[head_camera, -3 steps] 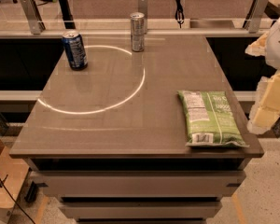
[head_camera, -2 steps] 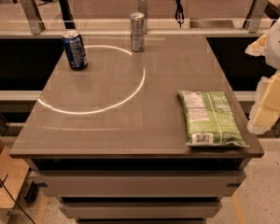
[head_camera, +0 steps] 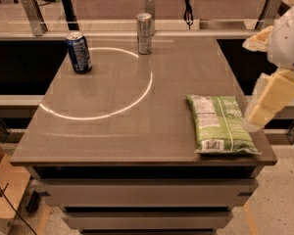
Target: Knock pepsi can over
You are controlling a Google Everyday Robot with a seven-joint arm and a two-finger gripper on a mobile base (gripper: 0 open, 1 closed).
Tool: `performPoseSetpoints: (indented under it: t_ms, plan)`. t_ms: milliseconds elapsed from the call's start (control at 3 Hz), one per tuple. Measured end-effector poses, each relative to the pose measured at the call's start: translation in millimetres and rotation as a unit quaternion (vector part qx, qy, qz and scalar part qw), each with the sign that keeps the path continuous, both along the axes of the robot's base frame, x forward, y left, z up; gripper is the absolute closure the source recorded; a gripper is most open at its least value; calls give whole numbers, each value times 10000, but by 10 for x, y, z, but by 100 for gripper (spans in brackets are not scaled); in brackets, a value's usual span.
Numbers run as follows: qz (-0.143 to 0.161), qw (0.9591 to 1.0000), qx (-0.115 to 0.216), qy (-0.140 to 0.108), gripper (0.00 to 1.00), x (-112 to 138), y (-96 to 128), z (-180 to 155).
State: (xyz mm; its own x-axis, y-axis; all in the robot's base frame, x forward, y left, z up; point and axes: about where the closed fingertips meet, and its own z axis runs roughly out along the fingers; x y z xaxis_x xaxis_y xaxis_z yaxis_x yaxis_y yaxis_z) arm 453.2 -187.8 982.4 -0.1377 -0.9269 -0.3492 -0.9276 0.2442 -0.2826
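The pepsi can (head_camera: pixel 79 52), dark blue with white lettering and a silver top, stands upright near the far left corner of the grey table (head_camera: pixel 112 136). A slimmer silver-grey can (head_camera: pixel 144 33) stands upright at the far edge, to the right of it. My gripper (head_camera: pixel 270 102) hangs at the right edge of the view, beside the table's right side and far from the pepsi can. It holds nothing that I can see.
A green chip bag (head_camera: pixel 219 123) lies flat at the table's front right, close to my gripper. A bright ring of light curves across the left half of the tabletop. A rail with metal posts runs behind the table. A cardboard box sits low at the left.
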Motion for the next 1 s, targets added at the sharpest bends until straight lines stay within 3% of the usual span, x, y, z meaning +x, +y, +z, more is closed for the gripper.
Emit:
performPoseSetpoints:
  t_ms: [333, 667, 1000]
  plan:
    - [436, 9951, 844, -254, 0, 220, 388, 56]
    - [496, 9932, 1029, -224, 0, 186, 489, 99]
    - [490, 9935, 998, -232, 0, 189, 479, 96]
